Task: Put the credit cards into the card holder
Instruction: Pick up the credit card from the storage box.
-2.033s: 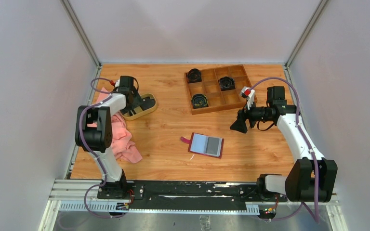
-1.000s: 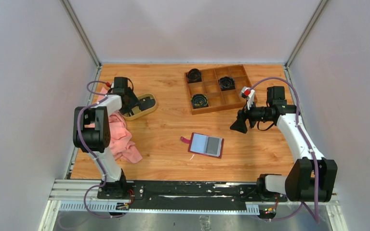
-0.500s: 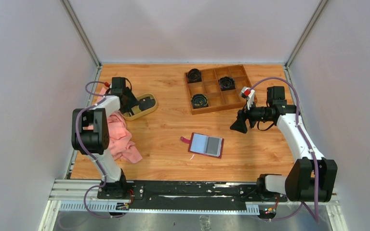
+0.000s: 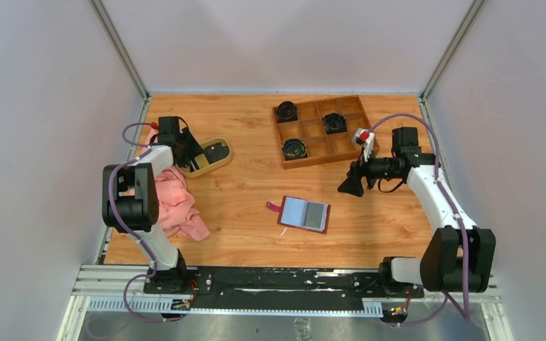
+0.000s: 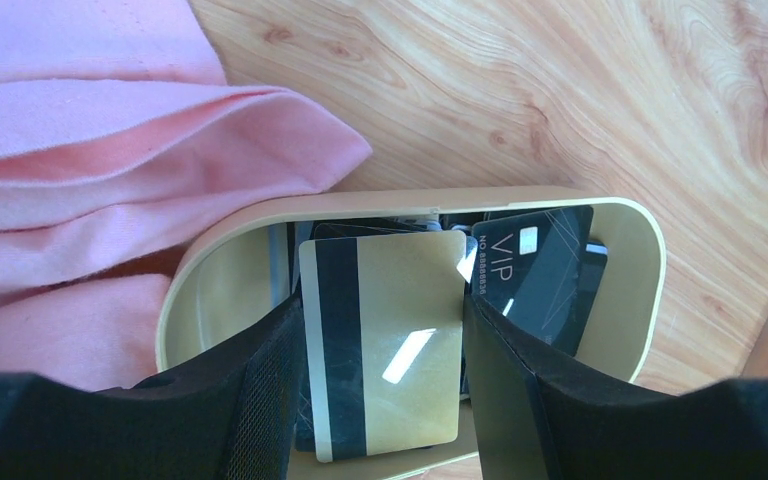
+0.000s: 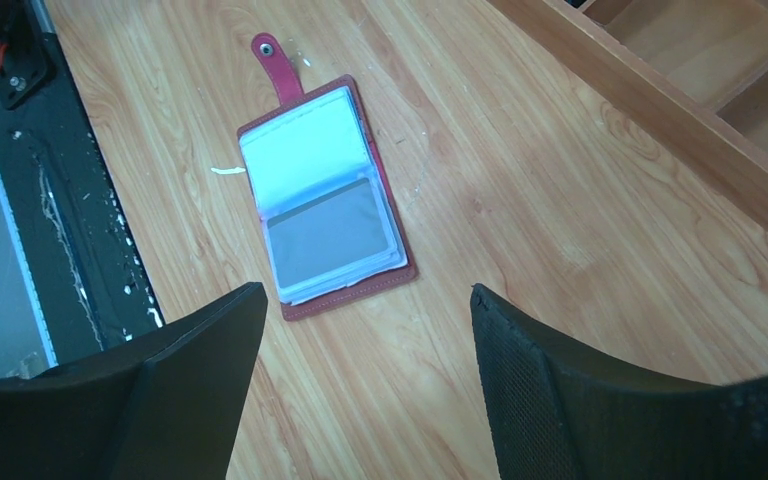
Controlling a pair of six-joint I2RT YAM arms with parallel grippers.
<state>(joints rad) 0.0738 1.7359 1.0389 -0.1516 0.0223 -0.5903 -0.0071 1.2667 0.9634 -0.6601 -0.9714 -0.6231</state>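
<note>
White links (image 4: pixel 437 199), black joints (image 4: pixel 462 259) — purple cables (image 4: pixel 402 115), red-white tags (image 4: pixel 361 134).

I am working in a lab test cell, not a home. Plain pale panels (image 4: pixel 35 142) close the wooden surface (image 4: pixel 242 177) on three sides. Metal posts (image 4: pixel 119 46) stand in the corners. The left arm (image 4: pixel 138 192) and right arm (image 4: pixel 434 199) are bolted to a black rail (image 4: pixel 270 278), with purple cables (image 4: pixel 405 116).
</note>
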